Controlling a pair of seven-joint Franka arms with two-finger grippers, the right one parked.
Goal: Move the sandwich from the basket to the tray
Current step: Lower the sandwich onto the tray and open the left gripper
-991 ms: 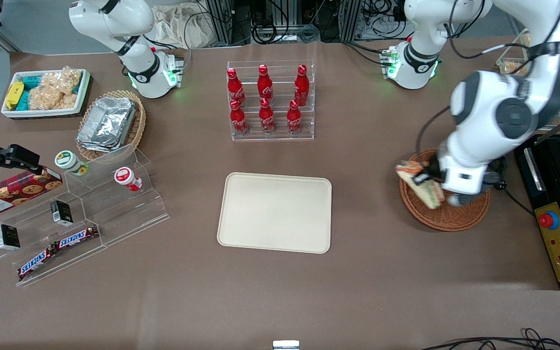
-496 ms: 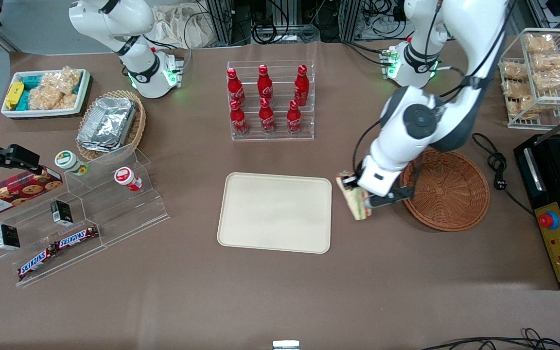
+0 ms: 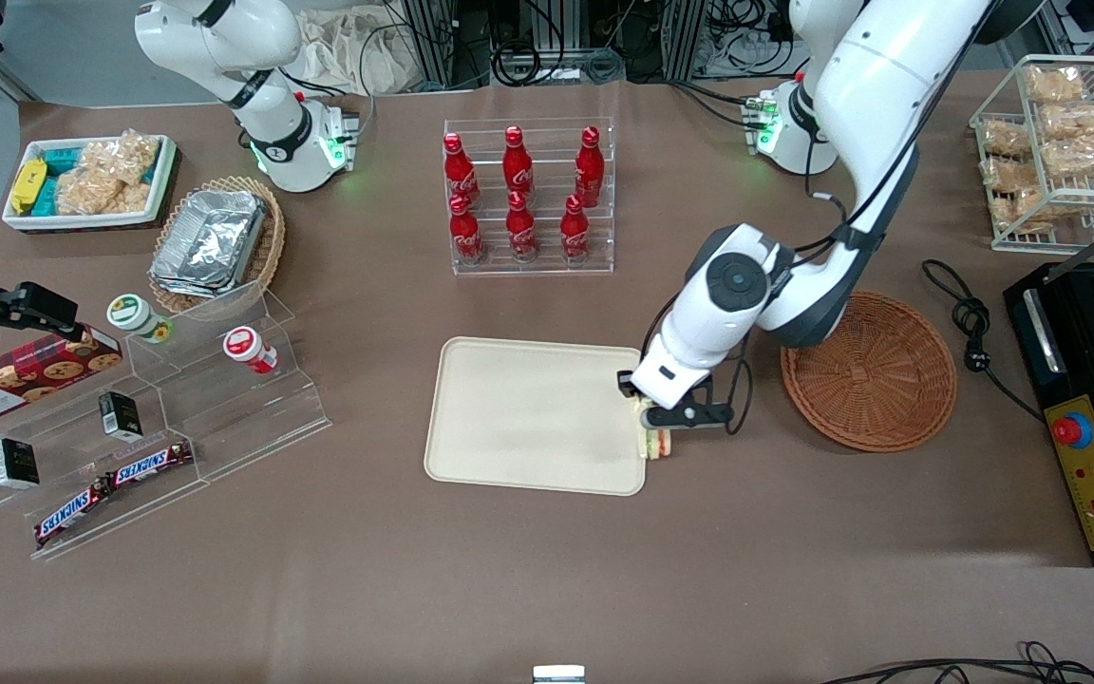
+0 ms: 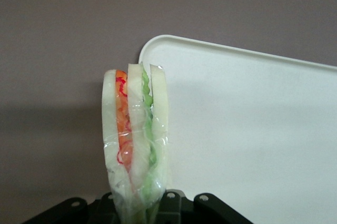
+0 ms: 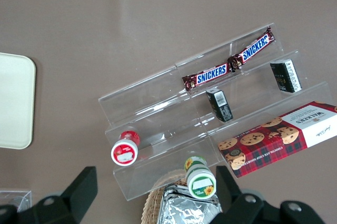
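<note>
gripper (image 3: 653, 429) (fingers hidden) clasping sandwich (image 4: 136, 140), tray (image 3: 528, 418) edge

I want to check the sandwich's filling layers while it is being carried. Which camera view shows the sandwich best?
The left wrist view: the sandwich fills it edge-on, orange, red and green layers clear, held in the hand by the tray corner. The front view shows only a sliver under the hand. The right wrist view misses it.

Sandwich (image 4: 136, 145), clear-wrapped wedge w/ white bread & orange, red, green layers, stood on edge in the gripper (image 3: 658, 429), held above the tray (image 3: 518, 418) rim at its basket-side edge. Tray was flat, cream, rectangular. Basket (image 3: 875, 375), round reddish-brown wicker, sat near tray, toward working arm's end.
</note>
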